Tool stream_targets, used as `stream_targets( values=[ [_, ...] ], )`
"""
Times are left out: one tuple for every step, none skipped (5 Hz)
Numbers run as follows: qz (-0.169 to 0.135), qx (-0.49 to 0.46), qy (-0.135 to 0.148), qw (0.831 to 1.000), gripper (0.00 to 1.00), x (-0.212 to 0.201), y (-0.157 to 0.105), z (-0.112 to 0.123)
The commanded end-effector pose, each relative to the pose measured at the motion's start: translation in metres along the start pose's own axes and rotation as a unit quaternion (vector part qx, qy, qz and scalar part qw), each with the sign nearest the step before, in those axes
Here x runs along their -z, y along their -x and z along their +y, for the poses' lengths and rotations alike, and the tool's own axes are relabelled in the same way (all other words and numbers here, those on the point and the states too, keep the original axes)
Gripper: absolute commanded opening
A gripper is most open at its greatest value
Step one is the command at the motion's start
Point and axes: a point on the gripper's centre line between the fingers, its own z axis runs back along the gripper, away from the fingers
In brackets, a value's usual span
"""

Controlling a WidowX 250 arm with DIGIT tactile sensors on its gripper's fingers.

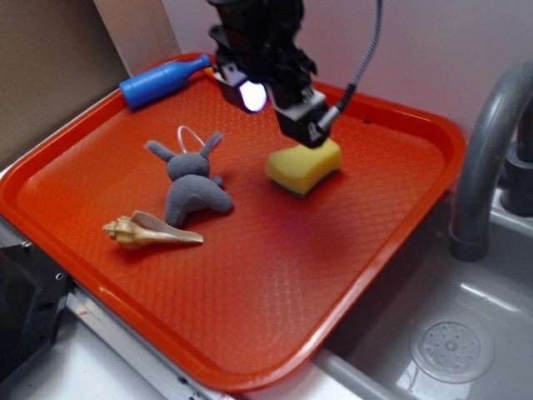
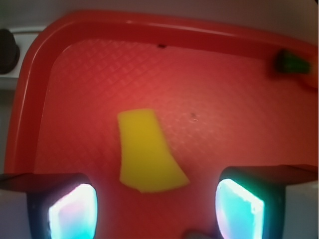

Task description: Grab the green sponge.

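Only the exterior view catches the rabbit [image 1: 194,182] and shell [image 1: 148,232]; gripper [image 2: 155,209] hangs wide open over the green sponge [image 2: 147,153], mid-tray [image 2: 30,89].

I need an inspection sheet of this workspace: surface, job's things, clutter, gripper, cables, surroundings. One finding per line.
Surface: orange tray, textured, lying beside a sink.
Job's things: green sponge, yellow side up, flat on the tray, not held.
Clutter: plush rabbit, seashell, blue bottle, all apart from the sponge.
Gripper: gripper open, above the sponge, fingers on either side of its near end.
Cables: grey cable running up from the gripper.
Surroundings: grey faucet, sink drain, cardboard behind.
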Motion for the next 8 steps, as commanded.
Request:
stream_targets(
  values=[
    [0.02,0.018,-0.013,1.0,1.0,0.026,-0.008,-0.01],
    [0.03,0.026,-0.025,0.999,1.0,0.039,-0.007,-0.01],
    [0.05,0.029,-0.041,0.997,1.0,0.054,-0.006,-0.01],
    [0.057,0.024,-0.046,0.997,0.98,0.06,-0.005,-0.007],
    [0.054,0.031,-0.045,0.997,0.0,0.062,-0.002,-0.008],
    [0.044,0.028,-0.055,0.997,0.0,0.055,0.003,-0.009],
    [0.021,0.017,-0.052,0.998,0.0,0.015,0.009,0.001],
    [-0.02,-0.012,-0.047,0.999,0.0,-0.036,0.021,0.016]
  ],
)
